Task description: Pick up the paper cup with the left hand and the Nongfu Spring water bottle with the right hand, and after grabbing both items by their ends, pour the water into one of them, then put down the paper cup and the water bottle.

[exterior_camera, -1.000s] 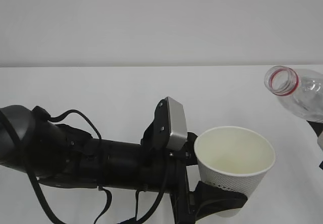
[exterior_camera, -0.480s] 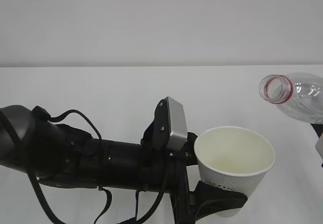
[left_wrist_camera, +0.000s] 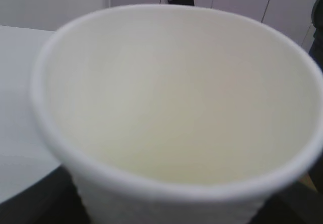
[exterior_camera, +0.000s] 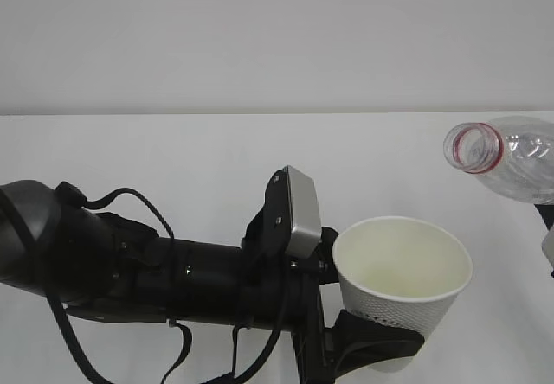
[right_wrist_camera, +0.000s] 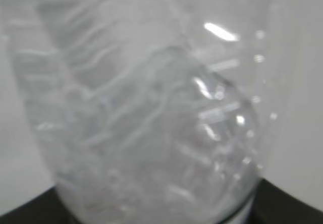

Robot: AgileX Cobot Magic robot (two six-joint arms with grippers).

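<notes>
The left hand [exterior_camera: 368, 349] is clamped on the base of the paper cup [exterior_camera: 402, 280], which is held upright and appears empty. Above and to the right of the cup, the Nongfu Spring water bottle [exterior_camera: 511, 159] has tipped further over the last second, its open mouth now turned toward the cup. The right hand is clamped on the bottle's lower end, largely out of frame. Pouring appears imminent; no water is visible falling.

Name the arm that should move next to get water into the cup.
Right. Its bottle is tilted, open mouth near but not yet above the paper cup, which the left tool holds upright.
</notes>
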